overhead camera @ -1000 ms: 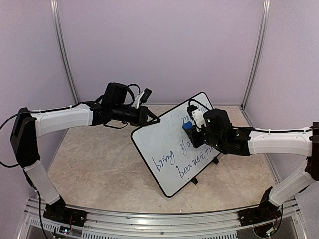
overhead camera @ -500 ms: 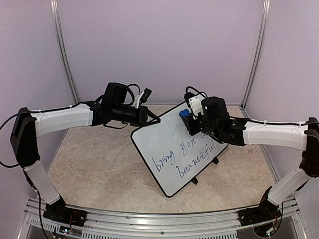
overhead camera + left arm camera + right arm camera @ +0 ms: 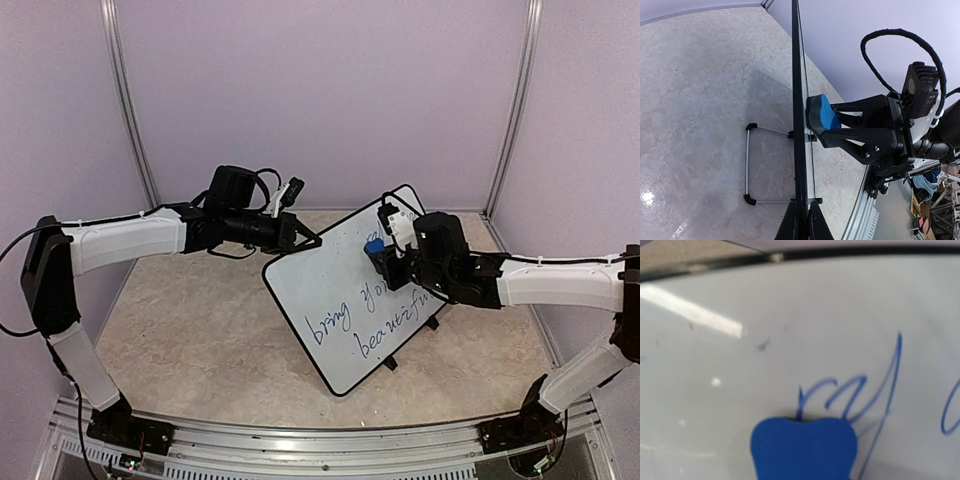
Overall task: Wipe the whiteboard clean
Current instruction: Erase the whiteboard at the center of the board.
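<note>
The whiteboard (image 3: pixel 325 300), white with a thin black rim, stands tilted on its wire stand, with blue handwriting on its lower half. My left gripper (image 3: pixel 305 240) is shut on its upper left rim; in the left wrist view the board (image 3: pixel 799 100) shows edge-on between my fingers (image 3: pixel 804 220). My right gripper (image 3: pixel 380 258) is shut on a blue eraser (image 3: pixel 374 246) and presses it on the board's upper right part. In the right wrist view the eraser (image 3: pixel 804 447) touches the board (image 3: pixel 790 315) just under a blue scribble (image 3: pixel 840 395). The eraser also shows in the left wrist view (image 3: pixel 821 116).
The board's wire stand with black feet (image 3: pixel 747 165) rests on the beige table (image 3: pixel 190 330). Purple walls with metal posts (image 3: pixel 130 110) close the back and sides. A metal rail (image 3: pixel 300 440) runs along the near edge.
My right gripper slid the eraser up toward the board's top corner, then partway back down. The left arm and the board have not moved.
</note>
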`<action>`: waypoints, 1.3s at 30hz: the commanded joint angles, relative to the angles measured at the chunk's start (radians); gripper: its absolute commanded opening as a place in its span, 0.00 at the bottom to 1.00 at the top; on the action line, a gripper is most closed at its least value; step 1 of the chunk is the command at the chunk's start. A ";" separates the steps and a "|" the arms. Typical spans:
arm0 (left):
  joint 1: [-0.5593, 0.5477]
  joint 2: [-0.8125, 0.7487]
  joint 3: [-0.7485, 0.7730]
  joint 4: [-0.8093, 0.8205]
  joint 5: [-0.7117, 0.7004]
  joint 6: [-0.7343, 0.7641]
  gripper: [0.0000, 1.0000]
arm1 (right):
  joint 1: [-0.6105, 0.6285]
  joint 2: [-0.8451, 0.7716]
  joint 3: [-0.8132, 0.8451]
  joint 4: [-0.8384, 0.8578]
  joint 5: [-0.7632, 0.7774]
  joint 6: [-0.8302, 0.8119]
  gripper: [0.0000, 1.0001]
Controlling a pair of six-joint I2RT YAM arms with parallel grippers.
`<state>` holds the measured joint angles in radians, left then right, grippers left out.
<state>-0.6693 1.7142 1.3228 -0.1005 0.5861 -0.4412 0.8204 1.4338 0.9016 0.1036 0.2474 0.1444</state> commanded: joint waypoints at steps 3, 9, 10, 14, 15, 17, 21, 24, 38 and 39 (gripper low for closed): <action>-0.020 -0.047 -0.007 0.033 0.059 0.055 0.00 | 0.007 -0.044 -0.054 -0.066 0.038 0.032 0.26; -0.022 -0.048 -0.008 0.035 0.059 0.055 0.00 | 0.008 -0.025 -0.023 -0.052 0.046 0.008 0.26; -0.022 -0.048 -0.008 0.036 0.059 0.055 0.00 | 0.008 -0.009 -0.008 -0.050 0.049 -0.001 0.26; -0.025 -0.047 -0.008 0.035 0.057 0.055 0.00 | -0.001 0.051 0.073 -0.038 0.061 -0.035 0.27; -0.026 -0.047 -0.008 0.033 0.056 0.056 0.00 | -0.010 0.063 0.092 -0.034 0.059 -0.035 0.27; -0.026 -0.047 -0.009 0.032 0.055 0.058 0.00 | -0.025 0.078 0.122 -0.022 0.056 -0.040 0.26; -0.026 -0.048 -0.008 0.030 0.055 0.059 0.00 | -0.040 0.086 0.144 -0.019 0.050 -0.045 0.26; -0.026 -0.050 -0.008 0.030 0.057 0.059 0.00 | -0.041 0.073 0.115 -0.018 0.013 -0.029 0.26; -0.024 -0.050 -0.008 0.036 0.060 0.055 0.00 | -0.035 -0.057 -0.097 -0.028 0.023 0.043 0.26; -0.025 -0.050 -0.008 0.036 0.061 0.053 0.00 | -0.035 -0.054 -0.092 -0.029 0.024 0.041 0.26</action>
<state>-0.6743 1.7096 1.3224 -0.1043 0.5758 -0.4412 0.7887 1.3922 0.8268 0.1169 0.2447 0.1673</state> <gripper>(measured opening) 0.041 0.263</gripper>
